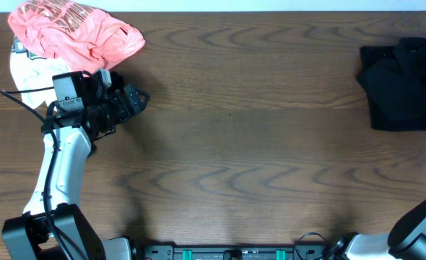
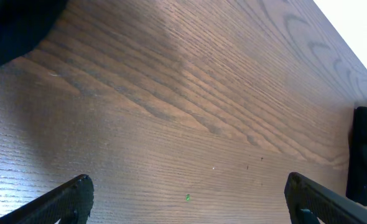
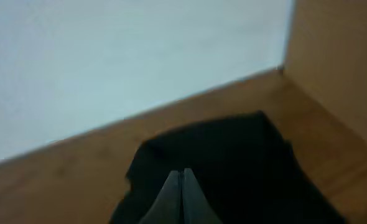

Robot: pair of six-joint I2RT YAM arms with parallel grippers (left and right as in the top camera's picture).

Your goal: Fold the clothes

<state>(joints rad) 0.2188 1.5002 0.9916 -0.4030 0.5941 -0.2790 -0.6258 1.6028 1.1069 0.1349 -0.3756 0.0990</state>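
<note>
The clothes lie in two heaps. A crumpled coral-pink tee (image 1: 76, 32) sits at the far left corner, partly over a white garment (image 1: 24, 72). A pile of black clothes (image 1: 404, 83) lies at the far right. My left gripper (image 1: 139, 100) hovers just in front of the pink tee, open wide, with only bare wood between its fingers (image 2: 71, 199). The black pile's edge (image 2: 365, 155) shows far ahead of it. My right gripper (image 3: 182, 180) is shut, its tips pressed together, above the black clothes (image 3: 252, 162). Nothing shows between its tips.
The wooden table (image 1: 256, 144) stretches between the two heaps. A white wall (image 3: 109, 62) runs behind its far edge, and a wooden panel (image 3: 339, 62) stands beside the black pile. The right arm's base (image 1: 422, 224) is at the front right.
</note>
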